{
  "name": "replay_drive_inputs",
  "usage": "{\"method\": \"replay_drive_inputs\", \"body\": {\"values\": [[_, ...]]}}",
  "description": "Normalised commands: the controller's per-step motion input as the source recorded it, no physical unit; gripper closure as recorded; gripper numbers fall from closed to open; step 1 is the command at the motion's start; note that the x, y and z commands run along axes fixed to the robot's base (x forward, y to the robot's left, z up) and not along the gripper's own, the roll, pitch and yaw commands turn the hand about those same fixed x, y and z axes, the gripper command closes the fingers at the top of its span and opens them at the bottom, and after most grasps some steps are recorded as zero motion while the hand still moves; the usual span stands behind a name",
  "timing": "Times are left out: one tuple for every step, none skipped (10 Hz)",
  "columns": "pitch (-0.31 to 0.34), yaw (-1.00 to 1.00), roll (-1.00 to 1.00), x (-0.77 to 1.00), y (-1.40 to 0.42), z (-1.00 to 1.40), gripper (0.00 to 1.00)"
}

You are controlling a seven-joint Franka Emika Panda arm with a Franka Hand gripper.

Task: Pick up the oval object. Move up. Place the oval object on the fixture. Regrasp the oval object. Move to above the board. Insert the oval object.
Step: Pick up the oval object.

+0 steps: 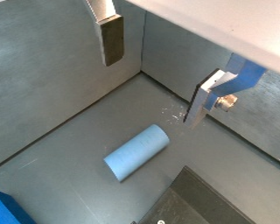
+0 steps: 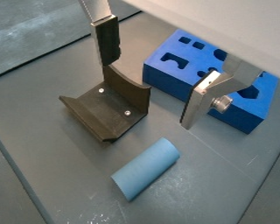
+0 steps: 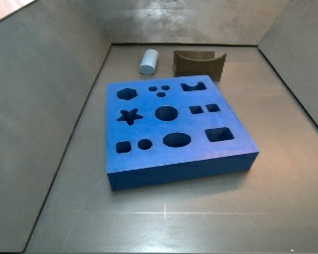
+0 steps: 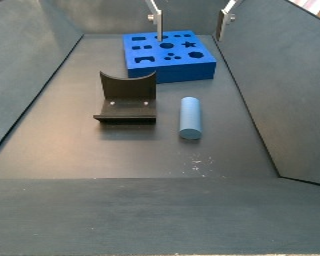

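gripper [image 2: 150, 74] – held high above the floor, fingers spread, nothing pinched | oval object [image 2: 147, 168] – seen lying flat on floor beside fixture [image 2: 105, 108]; untouched | board [image 4: 168, 55] – set apart

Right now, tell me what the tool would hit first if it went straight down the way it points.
The open tool points at the floor; the oval object lies flat just below and between its fingers, so probably that, though depth is unclear. The fixture sits close beside.

I find no writing, label, brand or number anywhere: none on the board [image 3: 175, 124], the fixture [image 4: 125, 98], the oval object [image 4: 190, 116], or my open hand [image 2: 149, 74] above.
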Motion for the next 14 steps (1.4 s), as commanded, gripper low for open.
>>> {"method": "replay_drive_inputs", "body": {"values": [[-0.084, 0.04, 0.0, -0.06, -0.01, -0.06, 0.0], [0.01, 0.0, 0.0, 0.0, 0.0, 0.0, 0.0], [-0.146, 0.0, 0.01, 0.0, -0.07, -0.51, 0.0], [0.003, -0.05, 0.15, 0.52, -0.13, -0.96, 0.0], [0.0, -0.01, 0.06, 0.21, 0.0, -1.0, 0.0], [-0.006, 0.0, 0.03, 0.1, 0.0, -1.0, 0.0], [-0.093, 0.0, 0.0, 0.11, 0.07, -0.93, 0.0], [-0.037, 0.0, 0.0, 0.0, 0.0, -0.03, 0.0], [0.0, 0.0, 0.0, 0.0, 0.0, -0.14, 0.0], [-0.074, 0.0, 0.02, -0.08, 0.01, -0.79, 0.0], [-0.076, 0.0, 0.1, -0.04, 0.0, -1.0, 0.0], [-0.129, 0.0, 0.06, 0.0, -0.05, -0.75, 0.0], [-0.007, 0.0, 0.0, 0.0, 0.0, 0.0, 0.0], [0.004, 0.0, 0.01, 0.0, 0.0, -0.14, 0.0]]}}
